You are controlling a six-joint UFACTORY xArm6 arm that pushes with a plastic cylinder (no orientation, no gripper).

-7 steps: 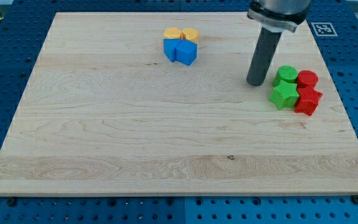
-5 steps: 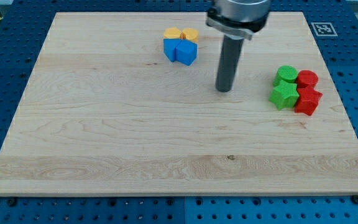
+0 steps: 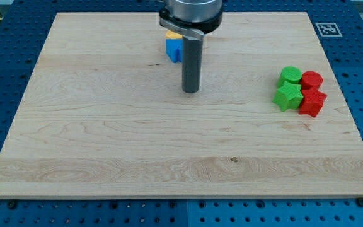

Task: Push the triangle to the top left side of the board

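While my tip [image 3: 190, 91] rests below it, the half-hidden blue block's [image 3: 172, 50] heading is unreadable.

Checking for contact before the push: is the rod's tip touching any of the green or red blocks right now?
No: my tip stands on bare board near the middle, well to the view's left of the green blocks and red blocks.

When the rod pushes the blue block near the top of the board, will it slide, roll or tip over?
The blue block, mostly hidden behind the rod, shows flat faces and sits low, so it probably slides rather than rolls or tips. The wooden board looks smooth, so friction seems small. An orange block appears to touch it and may move along. My tip stands below it, apart.
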